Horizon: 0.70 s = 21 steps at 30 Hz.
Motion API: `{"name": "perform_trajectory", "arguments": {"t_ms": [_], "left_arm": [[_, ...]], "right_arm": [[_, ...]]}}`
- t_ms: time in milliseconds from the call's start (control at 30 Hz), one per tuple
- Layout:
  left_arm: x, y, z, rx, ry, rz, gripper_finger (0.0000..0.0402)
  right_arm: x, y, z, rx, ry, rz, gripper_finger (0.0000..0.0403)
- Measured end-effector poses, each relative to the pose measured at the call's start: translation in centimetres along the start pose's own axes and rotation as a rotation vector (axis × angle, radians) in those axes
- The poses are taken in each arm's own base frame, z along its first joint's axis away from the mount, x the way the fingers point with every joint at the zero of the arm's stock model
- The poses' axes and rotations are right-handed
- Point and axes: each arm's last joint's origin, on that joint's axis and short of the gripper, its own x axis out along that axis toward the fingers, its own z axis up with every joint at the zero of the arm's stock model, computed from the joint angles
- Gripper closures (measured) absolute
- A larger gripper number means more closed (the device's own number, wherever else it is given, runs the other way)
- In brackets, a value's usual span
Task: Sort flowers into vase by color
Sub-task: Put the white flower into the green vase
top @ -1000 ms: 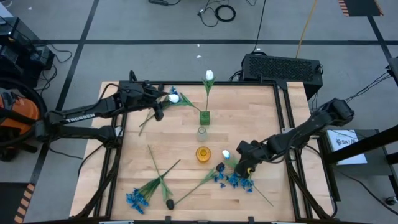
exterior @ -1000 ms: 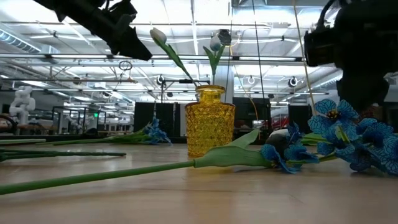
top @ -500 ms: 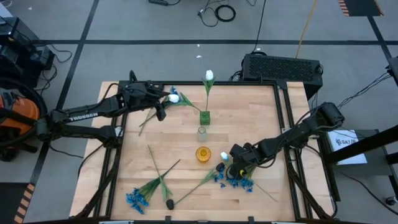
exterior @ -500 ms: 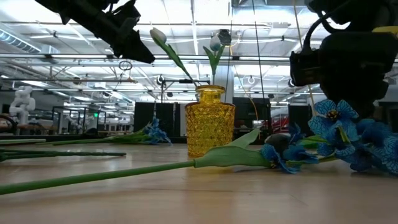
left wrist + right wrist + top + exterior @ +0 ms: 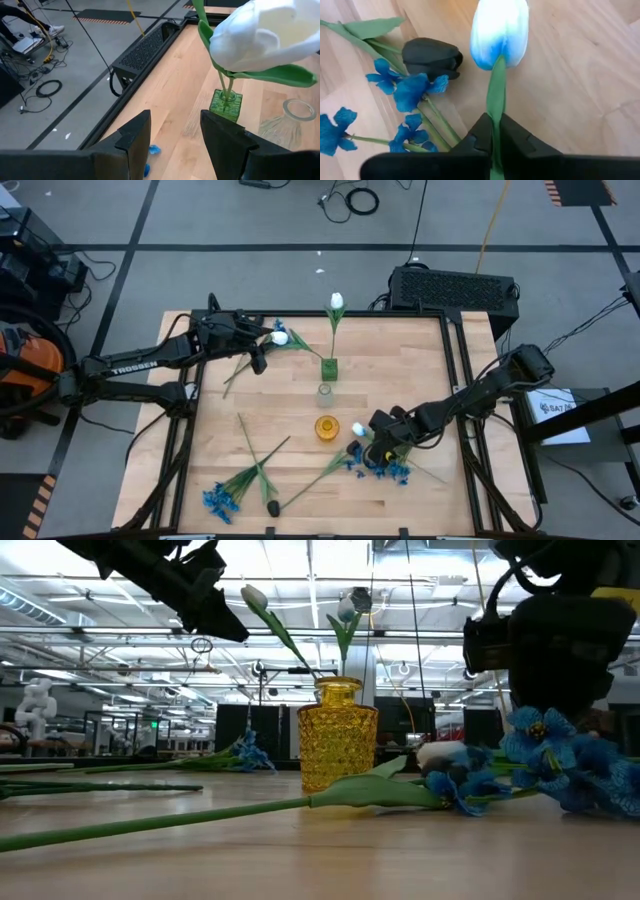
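3 vases stand in a row mid-table: green vase (image 5: 329, 368) farthest back, clear vase (image 5: 324, 391) in the middle, yellow vase (image 5: 327, 427) nearest the front. White tulips, 3 counted: one upright in the green vase (image 5: 336, 302), one by the left gripper (image 5: 258, 356) at the back-left w/ its bud (image 5: 281, 337) just beside the arm, and one (image 5: 500, 32) whose stem is clamped in the right gripper (image 5: 378, 446), just right of the yellow vase. Blue clusters, 2 main: one at front-left (image 5: 218, 500), one beside the right gripper (image 5: 385, 470); a small blue bit also shows by the left arm. Dark buds, 2: one at front-center (image 5: 272, 507) on a long stem, one (image 5: 431, 57) next to the gripped tulip. Left gripper's fingers (image 5: 134, 134) stand apart, grasping nothing visible; the green vase's tulip stands just in front of the wrist cam. Vs. a sec ago: right gripper has slid left toward the yellow vase and clenched onto the tulip stem, w/ the bud not yet lifted off the wood in the low view (image 5: 440, 752); left arm unchanged.
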Motion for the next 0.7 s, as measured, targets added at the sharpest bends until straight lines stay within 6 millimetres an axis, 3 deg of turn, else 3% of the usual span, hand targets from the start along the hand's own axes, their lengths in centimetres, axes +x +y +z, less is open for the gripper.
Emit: {"name": "perform_trajectory", "arguments": {"t_ms": [133,267,500,700], "left_arm": [[0.0,0.0,0.0,0.0,0.0,0.0,0.0221],[0.0,0.0,0.0,0.0,0.0,0.0,0.0221],[0.0,0.0,0.0,0.0,-0.005,0.001,0.0221],[-0.2,0.1,0.5,-0.003,-0.051,0.006,0.0221]], "right_arm": [[-0.7,0.7,0.7,-0.042,-0.009,0.009,0.0385],[-2.9,1.7,1.9,-0.097,-0.033,0.036,0.0396],[-9.9,2.4,4.1,-0.199,-0.188,0.021,0.0396],[-16.8,2.7,6.4,-0.359,-0.63,0.04,0.0395]]}}
